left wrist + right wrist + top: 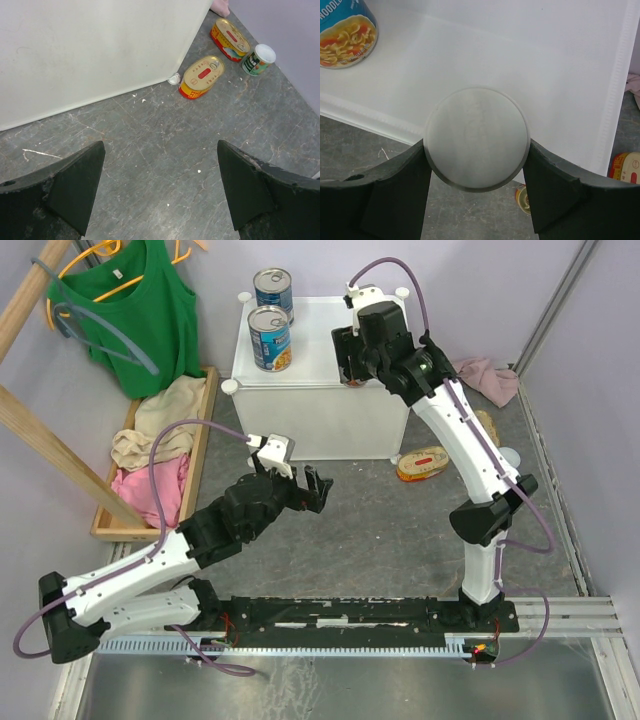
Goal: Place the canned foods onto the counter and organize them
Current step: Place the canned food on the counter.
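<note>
Two tall silver-topped blue-labelled cans (pixel 271 338) stood along the left edge of the white plastic cube bench (pixel 312 345), the rest of its top bare. Over the front edge, toward the right corner, the right gripper (pixel 476 145) held a small round white-topped can (pixel 476 132). The left gripper (pixel 160 190) hung wide above the grey stone-patterned surface (pixel 150 145) before the bench. Two flat oval gold tins (pixel 202 76) and another small white-topped can (pixel 259 59) lay past its front right corner.
</note>
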Robot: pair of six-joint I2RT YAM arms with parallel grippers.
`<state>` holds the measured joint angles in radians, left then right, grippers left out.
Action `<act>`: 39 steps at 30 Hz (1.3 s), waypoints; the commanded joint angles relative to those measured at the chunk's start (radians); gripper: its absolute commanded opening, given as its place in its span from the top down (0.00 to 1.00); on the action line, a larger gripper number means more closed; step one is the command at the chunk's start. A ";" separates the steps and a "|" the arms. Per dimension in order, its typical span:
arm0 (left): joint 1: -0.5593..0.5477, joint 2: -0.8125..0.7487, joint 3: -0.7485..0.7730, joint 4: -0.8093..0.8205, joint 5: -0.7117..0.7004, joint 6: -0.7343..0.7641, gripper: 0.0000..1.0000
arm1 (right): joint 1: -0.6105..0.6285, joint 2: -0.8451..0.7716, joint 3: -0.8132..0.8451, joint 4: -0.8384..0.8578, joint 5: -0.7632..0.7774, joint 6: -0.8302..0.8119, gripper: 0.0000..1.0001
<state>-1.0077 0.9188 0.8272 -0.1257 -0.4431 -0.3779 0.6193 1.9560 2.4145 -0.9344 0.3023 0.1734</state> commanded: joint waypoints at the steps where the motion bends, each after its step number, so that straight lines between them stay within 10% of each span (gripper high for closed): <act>1: -0.006 0.012 0.031 0.023 -0.020 -0.016 0.01 | -0.011 0.019 0.014 0.047 -0.020 0.001 0.64; 39: -0.005 0.051 -0.028 0.175 -0.128 0.062 0.01 | -0.023 0.192 -0.021 0.394 -0.157 -0.019 0.56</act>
<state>-1.0080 0.9665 0.7971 -0.0219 -0.5335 -0.3542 0.5945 2.1033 2.3707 -0.5144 0.1810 0.1509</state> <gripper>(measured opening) 0.991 0.732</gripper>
